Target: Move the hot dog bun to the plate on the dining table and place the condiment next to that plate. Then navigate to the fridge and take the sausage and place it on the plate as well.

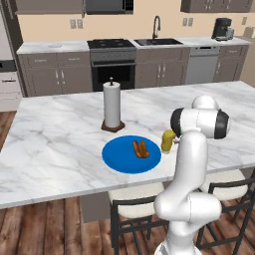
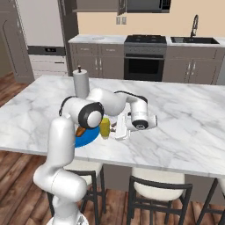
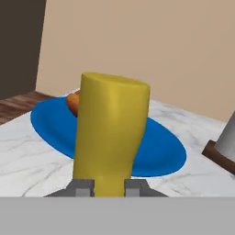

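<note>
A yellow condiment bottle stands upright at the right rim of the blue plate on the marble dining table. A brown hot dog bun lies on the plate. My gripper reaches in level from the side, shut on the middle of the condiment bottle. In the hand view the bottle rises close between the two fingertips, with the plate and the bun behind it. The sausage is out of view.
A paper towel roll on a dark base stands just behind the plate. Stools are tucked under the table's near edge. Across the room run the counter, the stove, the sink and a coffee machine.
</note>
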